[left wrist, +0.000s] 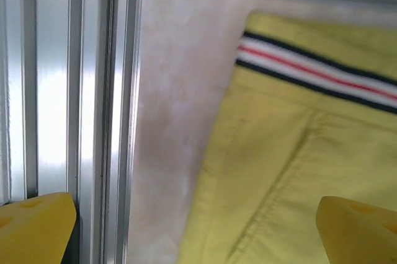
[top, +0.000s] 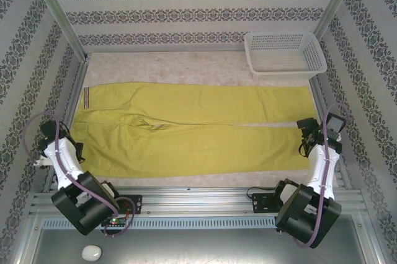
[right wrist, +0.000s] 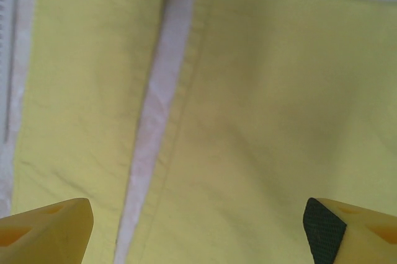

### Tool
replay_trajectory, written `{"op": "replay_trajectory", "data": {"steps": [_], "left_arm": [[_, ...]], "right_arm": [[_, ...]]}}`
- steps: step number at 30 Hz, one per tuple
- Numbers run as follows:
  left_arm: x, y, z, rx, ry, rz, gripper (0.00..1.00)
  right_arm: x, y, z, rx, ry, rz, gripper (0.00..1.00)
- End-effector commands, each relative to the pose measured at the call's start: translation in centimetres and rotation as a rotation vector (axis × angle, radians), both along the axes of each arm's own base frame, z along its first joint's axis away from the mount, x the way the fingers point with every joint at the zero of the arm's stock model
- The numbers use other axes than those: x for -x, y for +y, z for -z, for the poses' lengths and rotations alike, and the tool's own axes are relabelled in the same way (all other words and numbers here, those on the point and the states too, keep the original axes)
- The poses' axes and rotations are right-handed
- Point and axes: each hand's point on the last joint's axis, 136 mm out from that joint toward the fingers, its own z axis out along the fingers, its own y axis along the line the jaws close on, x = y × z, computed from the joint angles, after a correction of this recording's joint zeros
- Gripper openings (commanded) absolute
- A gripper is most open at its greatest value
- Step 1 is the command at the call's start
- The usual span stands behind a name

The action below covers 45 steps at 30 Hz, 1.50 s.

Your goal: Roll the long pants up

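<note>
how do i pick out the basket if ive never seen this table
Start at the long pants spread flat across the table, waistband left, leg ends right. Just beyond the leg ends, in the far right corner, sits the basket: white plastic lattice walls, nothing in it, the one rigid container beside the soft yellow-green cloth.

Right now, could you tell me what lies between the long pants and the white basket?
Bare pale table cover separates the long pants from the basket, in the top view.
</note>
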Motion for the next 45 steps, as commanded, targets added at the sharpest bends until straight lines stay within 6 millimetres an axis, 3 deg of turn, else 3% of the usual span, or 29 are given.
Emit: {"op": "replay_trajectory", "data": {"steps": [1, 13, 14, 16, 18, 24, 27, 34, 45], "left_arm": [[-1.2, 1.5, 1.1, -0.021, -0.037, -0.049, 1.0], [-1.1, 3.1, 3.6, -0.025, 0.052, -0.08, 1.0], [-1.2, 3.2, 3.9, -0.025, 0.052, -0.078, 0.94], [-1.3, 3.3, 4.3, -0.02, 0.055, -0.078, 0.7], [-1.3, 3.1, 4.6, -0.009, 0.058, -0.088, 0.53], [-1.8, 3.1, 5.2, -0.002, 0.025, -0.111, 0.26], [-2.2, 3.0, 5.4, 0.01, 0.016, -0.12, 0.12], [-2.4, 3.0, 5.5, 0.013, 0.006, -0.128, 0.12], [-2.6, 3.4, 4.4, -0.019, -0.024, -0.132, 0.14]], "right_arm": [[0.6, 0.6, 0.6, -0.06, -0.007, 0.016, 0.89], [3.2, -0.1, 1.2, -0.061, 0.054, 0.077, 0.85], [3.5, -0.2, 1.2, -0.056, 0.07, 0.084, 0.85], [4.4, -0.1, 1.3, -0.05, 0.108, 0.087, 0.85], [5.3, 0.1, 1.6, -0.054, 0.141, 0.098, 0.85], [8.0, -0.1, 1.7, -0.024, 0.209, 0.173, 0.84], [9.5, -0.3, 2.8, 0.0, 0.261, 0.21, 0.8], [9.9, 0.4, 6.2, -0.078, 0.287, 0.272, 0.7], [8.0, -2.3, 6.6, -0.067, 0.318, 0.281, 0.59]]}}
